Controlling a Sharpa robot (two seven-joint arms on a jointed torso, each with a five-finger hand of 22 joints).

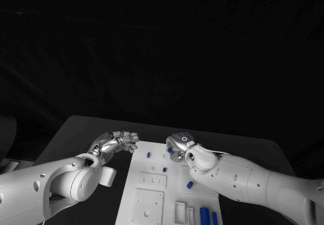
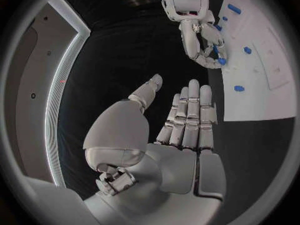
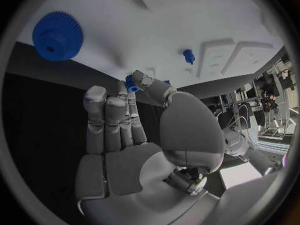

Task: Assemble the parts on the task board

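Note:
The white task board (image 1: 157,187) lies in the middle of the table. My right hand (image 1: 180,146) is over the board's far end and pinches a small blue part (image 3: 130,83) between thumb and fingertips; the left wrist view shows that part (image 2: 221,61) at the tips of the right hand (image 2: 199,39). A blue gear (image 3: 57,35) and a small blue peg (image 3: 188,56) sit on the board (image 3: 175,20). My left hand (image 1: 119,142) hovers by the board's far left corner, fingers partly curled and holding nothing (image 2: 187,120).
More blue parts lie on the board: one near the left edge (image 1: 148,153), one mid-board (image 1: 189,184), and two long ones at the near end (image 1: 204,216). Dark table (image 1: 81,136) surrounds the board.

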